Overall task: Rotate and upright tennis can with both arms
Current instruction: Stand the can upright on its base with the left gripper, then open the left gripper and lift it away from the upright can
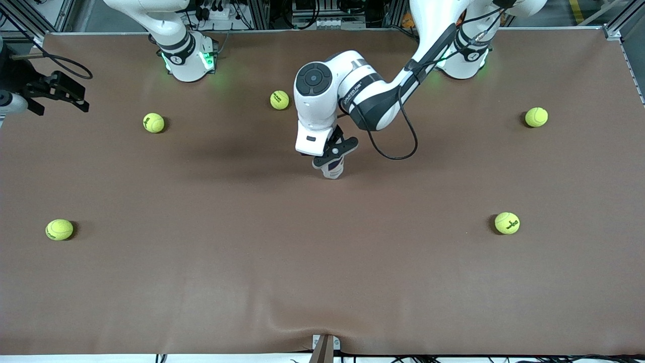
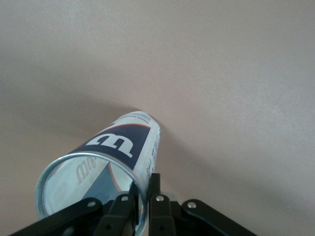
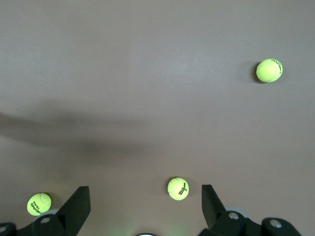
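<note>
The tennis can (image 1: 333,170) stands close to upright at the middle of the table, mostly hidden under the left hand in the front view. In the left wrist view its open metal rim faces the camera and the dark-blue "W" label on the tennis can (image 2: 123,142) shows. My left gripper (image 1: 330,157) (image 2: 144,184) is shut on the can's rim, one finger inside the wall and one outside. My right gripper (image 1: 55,91) (image 3: 145,194) waits open and holds nothing, up over the right arm's end of the table.
Several yellow-green tennis balls lie scattered on the brown table: one ball (image 1: 279,100) near the arm bases, another ball (image 1: 153,122) toward the right arm's end, a third ball (image 1: 507,223) toward the left arm's end. A ball (image 3: 178,189) lies below the right gripper.
</note>
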`<state>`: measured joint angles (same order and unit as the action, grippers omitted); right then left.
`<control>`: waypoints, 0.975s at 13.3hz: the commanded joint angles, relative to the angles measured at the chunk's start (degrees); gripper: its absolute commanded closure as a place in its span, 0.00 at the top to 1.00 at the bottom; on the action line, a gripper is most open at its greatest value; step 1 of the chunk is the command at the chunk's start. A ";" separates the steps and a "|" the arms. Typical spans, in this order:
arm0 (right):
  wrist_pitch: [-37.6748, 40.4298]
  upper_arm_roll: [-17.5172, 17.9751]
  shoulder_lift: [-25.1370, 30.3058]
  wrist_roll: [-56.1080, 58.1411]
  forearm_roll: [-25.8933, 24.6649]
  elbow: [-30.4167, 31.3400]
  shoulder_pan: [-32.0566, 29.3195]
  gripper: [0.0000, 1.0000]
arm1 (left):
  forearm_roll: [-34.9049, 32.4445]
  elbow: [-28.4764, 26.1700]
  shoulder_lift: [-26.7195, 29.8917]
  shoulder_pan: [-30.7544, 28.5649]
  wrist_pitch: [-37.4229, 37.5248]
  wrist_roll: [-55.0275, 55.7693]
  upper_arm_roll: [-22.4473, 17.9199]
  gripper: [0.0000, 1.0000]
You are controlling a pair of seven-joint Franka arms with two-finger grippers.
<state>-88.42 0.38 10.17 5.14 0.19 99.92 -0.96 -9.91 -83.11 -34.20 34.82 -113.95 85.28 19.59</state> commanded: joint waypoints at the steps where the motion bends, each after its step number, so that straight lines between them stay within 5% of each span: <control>1: -1.22 -0.20 0.11 -0.40 1.04 0.63 0.52 1.00 | -1.17 1.46 -0.86 0.51 -0.13 1.29 -0.16 0.52; 3: -1.75 -0.20 -0.15 -0.40 1.04 0.63 1.14 1.00 | -1.17 1.46 -0.78 0.51 -0.22 1.29 -0.16 0.55; 5: -1.93 -0.20 -0.41 -0.40 1.04 0.63 1.14 1.00 | -1.08 1.46 -0.51 0.51 -0.21 1.38 -0.16 0.70; 10: -2.46 -0.20 -0.59 -0.40 1.04 0.54 2.28 1.00 | 0.41 1.55 2.56 -0.19 0.66 1.29 0.28 0.75; 12: -2.46 -0.29 -0.41 -0.40 1.04 0.19 2.11 1.00 | 1.65 1.46 4.31 -0.46 1.54 0.51 0.01 1.00; 13: -2.46 -0.29 -0.24 -0.40 1.04 0.19 2.11 1.00 | 1.56 1.55 4.76 -0.98 2.15 0.42 -0.07 1.00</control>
<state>-90.61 0.38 9.36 5.15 0.27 100.15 0.97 -9.08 -81.25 -31.63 34.51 -113.71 85.48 19.63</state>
